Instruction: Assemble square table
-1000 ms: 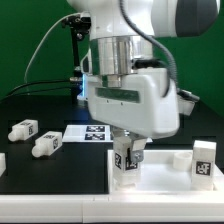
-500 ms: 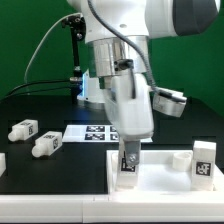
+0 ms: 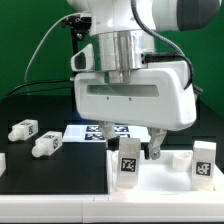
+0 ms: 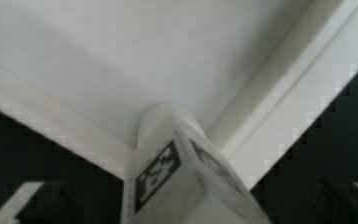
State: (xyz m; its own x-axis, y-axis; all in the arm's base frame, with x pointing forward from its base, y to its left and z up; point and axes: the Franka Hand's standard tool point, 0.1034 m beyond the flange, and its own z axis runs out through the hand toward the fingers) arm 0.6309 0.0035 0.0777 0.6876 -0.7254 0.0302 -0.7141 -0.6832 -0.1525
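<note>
Hovering spread wide and holding nothing, the tool (image 3: 134, 146) brackets the upright leg (image 3: 128, 163) standing on the slab (image 3: 168, 176), lower centre.

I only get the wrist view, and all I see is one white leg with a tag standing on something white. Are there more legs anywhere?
Observer: Yes. A second leg stands upright on the same tabletop, toward the exterior view's right of your leg.
Operator: Just those two?
Observer: No. Two loose legs lie on their sides on the black table, off the tabletop, at the exterior view's left.
Operator: What else is out there?
Observer: The marker board lies flat on the black table, farther from the camera than the tabletop.
</note>
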